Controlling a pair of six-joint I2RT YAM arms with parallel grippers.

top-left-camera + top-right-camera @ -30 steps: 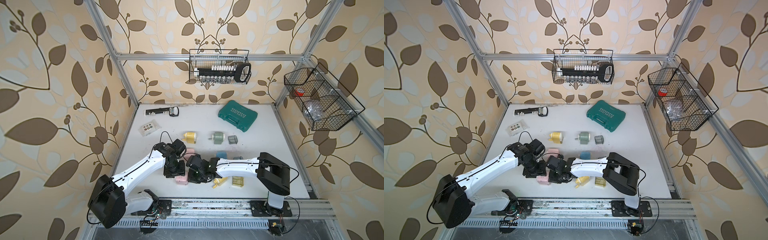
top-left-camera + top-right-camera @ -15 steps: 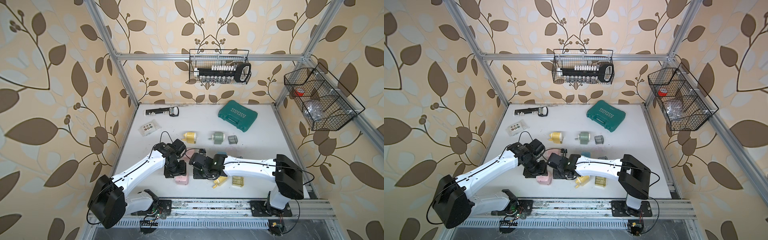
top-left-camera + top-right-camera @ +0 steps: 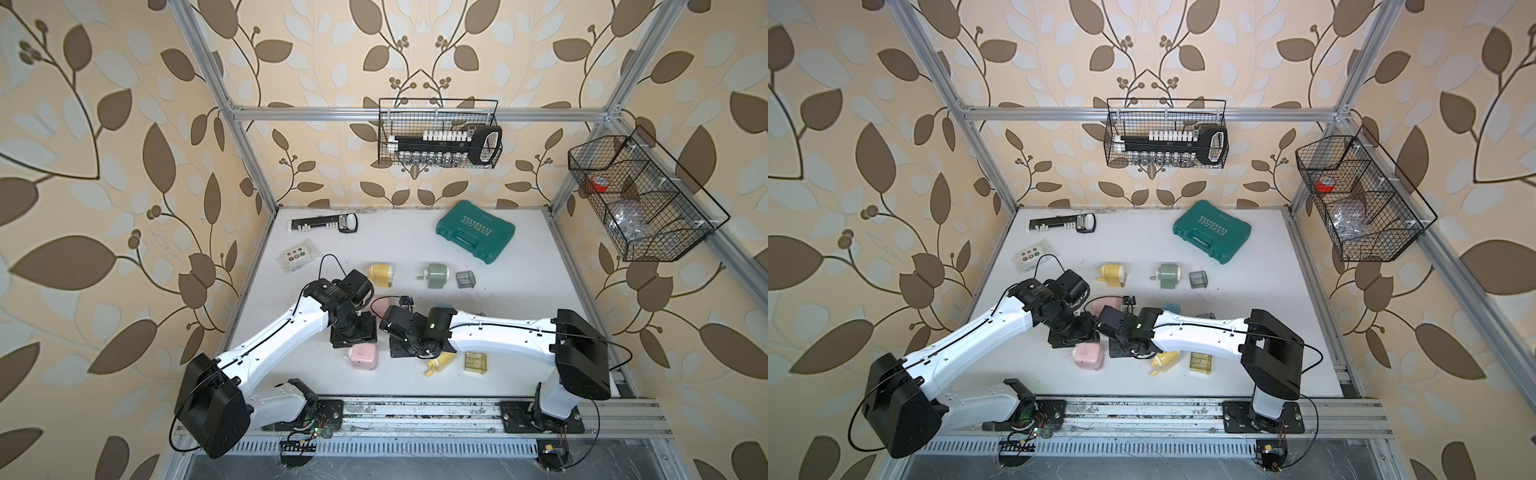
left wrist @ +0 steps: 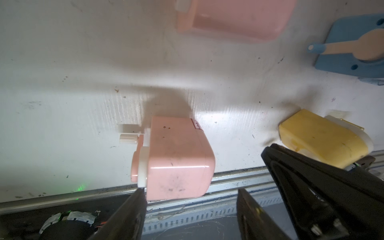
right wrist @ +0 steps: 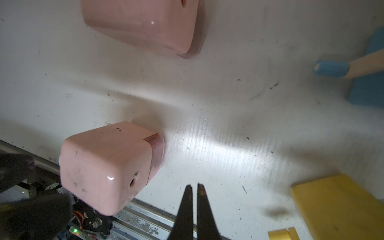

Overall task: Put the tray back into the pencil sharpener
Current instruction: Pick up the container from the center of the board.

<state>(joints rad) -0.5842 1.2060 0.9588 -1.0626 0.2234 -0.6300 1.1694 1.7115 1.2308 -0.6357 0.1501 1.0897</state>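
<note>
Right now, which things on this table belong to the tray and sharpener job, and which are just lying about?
Job: both pink sharpeners, both yellow sharpeners, yellow tray, green sharpener, grey tray, blue sharpener, blue tray.
Lying about: teal case, socket rail, button pack.

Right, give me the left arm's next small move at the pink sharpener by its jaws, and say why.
Probably lift the left gripper straight up, away from the pink sharpener. Its tray looks seated flush in the body, the left jaws stand open beside it, and the right gripper is shut and apart from it, so nothing seems left to hold.
</note>
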